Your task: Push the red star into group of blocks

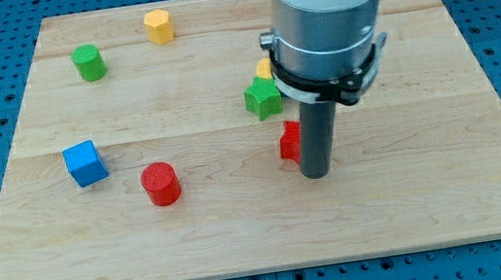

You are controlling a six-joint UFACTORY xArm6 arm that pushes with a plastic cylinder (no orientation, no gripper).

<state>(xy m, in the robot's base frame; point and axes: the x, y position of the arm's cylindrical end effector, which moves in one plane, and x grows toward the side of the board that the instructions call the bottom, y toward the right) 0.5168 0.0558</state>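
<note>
The red star (pixel 289 141) lies right of the board's middle, partly hidden behind my rod. My tip (pixel 316 174) rests on the board just right of and slightly below the red star, touching or nearly touching it. Just above the star sits a green star (pixel 262 99), and a yellow block (pixel 264 67) shows behind it, mostly hidden by the arm's body. These two form a small group directly above the red star.
A red cylinder (pixel 160 184) and a blue cube (pixel 85 163) lie at the left. A green cylinder (pixel 88 63) and a yellow hexagonal block (pixel 158 25) lie at the top left. The wooden board (pixel 245 239) sits on a blue perforated table.
</note>
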